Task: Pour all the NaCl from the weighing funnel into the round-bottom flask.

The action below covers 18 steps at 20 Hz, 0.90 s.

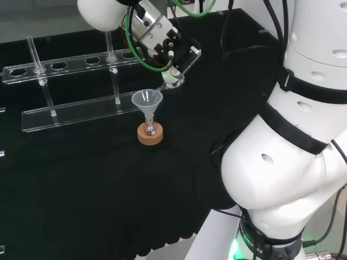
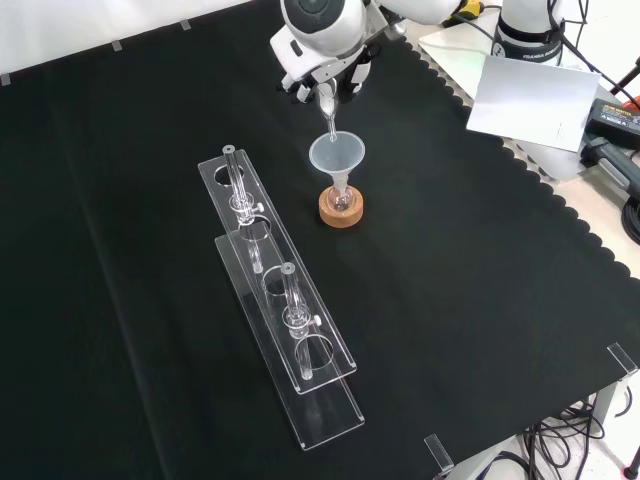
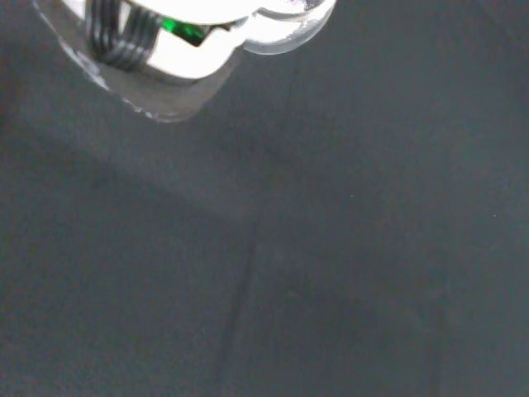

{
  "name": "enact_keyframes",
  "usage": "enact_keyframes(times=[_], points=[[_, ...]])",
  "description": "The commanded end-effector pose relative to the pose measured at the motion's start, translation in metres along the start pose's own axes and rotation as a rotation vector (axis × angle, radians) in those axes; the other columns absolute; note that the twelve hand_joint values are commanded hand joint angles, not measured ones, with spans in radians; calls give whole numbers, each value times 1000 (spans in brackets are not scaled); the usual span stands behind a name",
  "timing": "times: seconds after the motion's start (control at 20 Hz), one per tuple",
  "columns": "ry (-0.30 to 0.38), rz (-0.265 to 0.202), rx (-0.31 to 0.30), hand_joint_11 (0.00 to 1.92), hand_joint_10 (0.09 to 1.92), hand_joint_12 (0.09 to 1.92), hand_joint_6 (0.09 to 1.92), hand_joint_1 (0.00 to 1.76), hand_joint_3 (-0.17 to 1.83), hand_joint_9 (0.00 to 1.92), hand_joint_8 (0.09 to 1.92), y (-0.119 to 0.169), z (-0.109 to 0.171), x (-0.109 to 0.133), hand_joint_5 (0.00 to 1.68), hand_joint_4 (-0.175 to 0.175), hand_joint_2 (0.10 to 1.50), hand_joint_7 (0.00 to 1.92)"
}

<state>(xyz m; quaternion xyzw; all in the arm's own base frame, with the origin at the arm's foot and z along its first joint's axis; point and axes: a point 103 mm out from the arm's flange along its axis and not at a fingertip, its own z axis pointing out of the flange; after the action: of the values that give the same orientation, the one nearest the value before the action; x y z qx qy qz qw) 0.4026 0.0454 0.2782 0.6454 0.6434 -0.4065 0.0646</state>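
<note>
One desk [image 2: 150, 150] under black cloth carries a clear rack [image 2: 285, 330], and beside it the round-bottom flask [image 2: 341, 200] on its cork ring [image 2: 341, 210], a plastic funnel [image 2: 337, 156] seated in its neck. Pouring looks underway, not finished. The robot hand [image 1: 162, 40] hangs above, fingers pinching the weighing funnel [image 2: 328, 115], tilted steeply with its spout over the funnel's mouth.
</note>
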Motion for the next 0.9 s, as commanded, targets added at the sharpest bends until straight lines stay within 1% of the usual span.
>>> enact_keyframes(times=[0.05, 0.4, 0.6, 0.9], points=[[-20, 1, 0, 1086, 100, 854, 556, 1122, 507, 1247, 631, -1, -2, 2, 1304, 175, 726, 795], [-49, -1, 4, 1086, 98, 854, 557, 1122, 508, 1248, 632, -1, -3, 2, 1304, 175, 726, 794], [-78, 10, 15, 1085, 97, 854, 558, 1121, 508, 1247, 632, -1, -6, 4, 1304, 175, 725, 792], [-86, 15, 25, 1085, 95, 855, 559, 1121, 509, 1246, 632, 0, -7, 5, 1303, 175, 725, 789]])
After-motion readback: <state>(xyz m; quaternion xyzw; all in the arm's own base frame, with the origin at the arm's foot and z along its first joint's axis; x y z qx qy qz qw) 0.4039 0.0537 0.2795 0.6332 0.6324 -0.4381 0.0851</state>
